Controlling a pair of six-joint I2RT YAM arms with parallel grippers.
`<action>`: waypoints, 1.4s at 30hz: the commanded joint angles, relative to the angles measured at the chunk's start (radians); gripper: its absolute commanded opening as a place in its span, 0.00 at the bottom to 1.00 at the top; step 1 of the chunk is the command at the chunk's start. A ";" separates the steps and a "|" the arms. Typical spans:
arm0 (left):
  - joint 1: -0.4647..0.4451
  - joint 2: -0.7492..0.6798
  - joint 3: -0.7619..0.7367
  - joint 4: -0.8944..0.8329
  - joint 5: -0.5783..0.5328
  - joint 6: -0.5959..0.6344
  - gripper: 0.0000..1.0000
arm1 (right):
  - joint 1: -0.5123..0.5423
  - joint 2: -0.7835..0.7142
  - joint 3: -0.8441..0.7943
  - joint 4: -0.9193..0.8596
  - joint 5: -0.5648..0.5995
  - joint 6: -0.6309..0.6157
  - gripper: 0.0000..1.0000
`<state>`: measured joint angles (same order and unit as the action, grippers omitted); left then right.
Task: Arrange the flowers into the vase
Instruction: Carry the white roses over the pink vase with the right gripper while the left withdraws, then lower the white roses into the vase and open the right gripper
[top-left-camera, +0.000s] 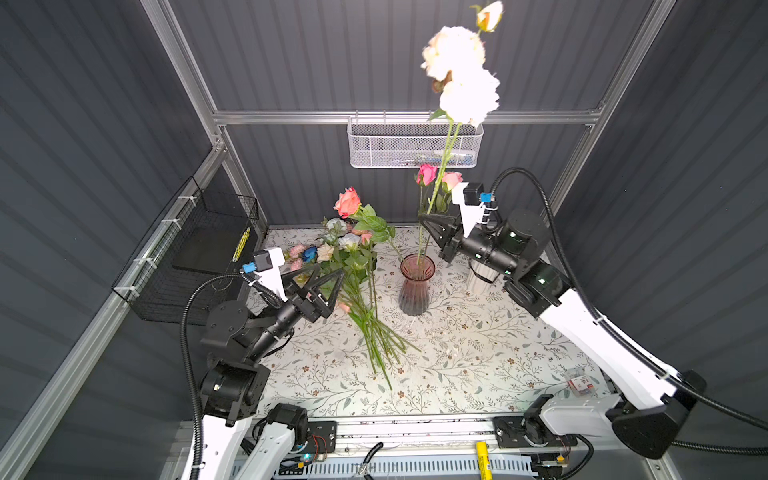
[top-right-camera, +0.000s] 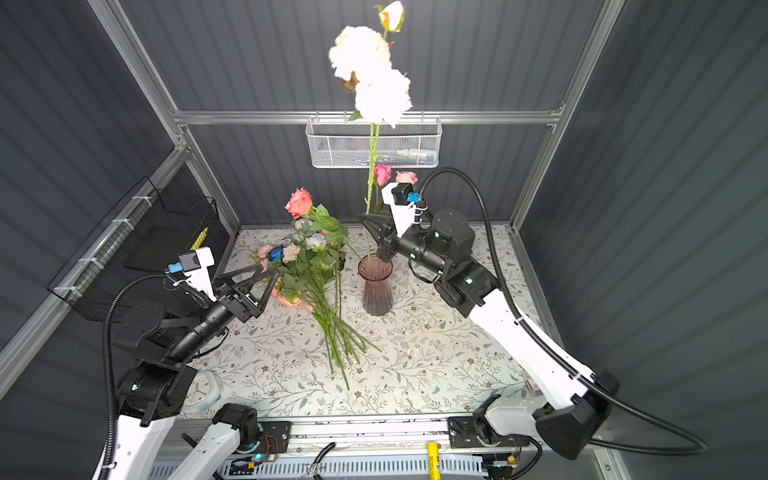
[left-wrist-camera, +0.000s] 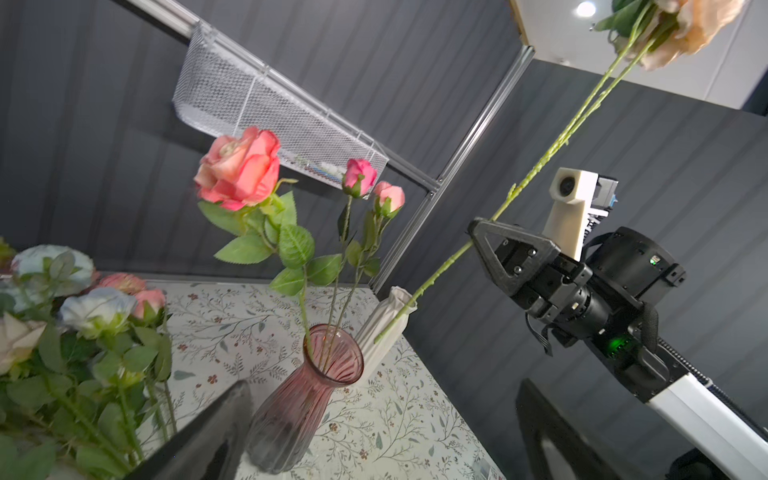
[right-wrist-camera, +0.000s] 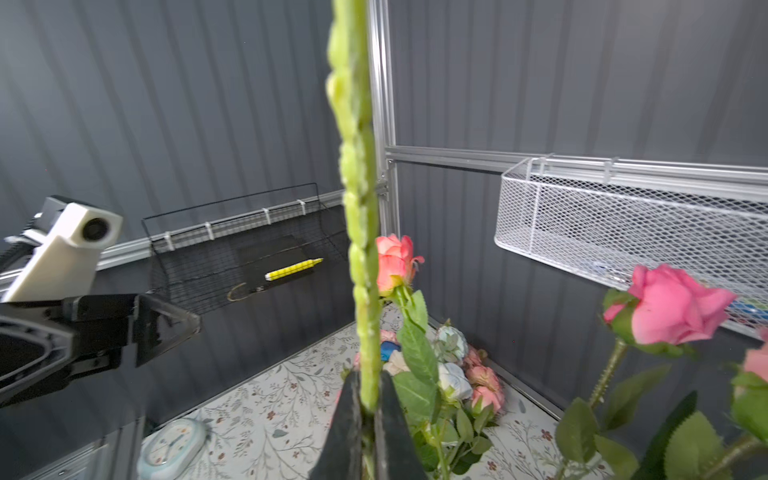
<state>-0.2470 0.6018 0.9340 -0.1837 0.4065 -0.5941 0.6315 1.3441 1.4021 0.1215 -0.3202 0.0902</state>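
Cream-headed flower (top-left-camera: 468, 97) stands upright, head up, in right pincer (top-left-camera: 427, 219)

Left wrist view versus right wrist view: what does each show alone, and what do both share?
Only the left wrist view shows the pink glass vase and the white vase. Only the right wrist view shows the black wire basket, its yellow marker and the clock. Both show the green stem, the coral rose and the white mesh basket.
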 joint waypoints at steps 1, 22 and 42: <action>0.003 -0.029 -0.035 -0.031 -0.036 0.009 1.00 | -0.013 0.066 -0.042 0.142 0.079 -0.041 0.00; 0.004 0.063 -0.188 0.036 -0.011 -0.038 0.95 | 0.006 -0.018 -0.463 0.267 0.167 0.170 0.67; 0.003 0.526 -0.370 0.309 0.005 -0.090 0.54 | 0.017 -0.498 -0.737 0.217 0.172 0.298 0.69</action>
<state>-0.2470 1.0744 0.5728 0.0166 0.3882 -0.6765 0.6441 0.8719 0.6781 0.3618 -0.1600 0.3748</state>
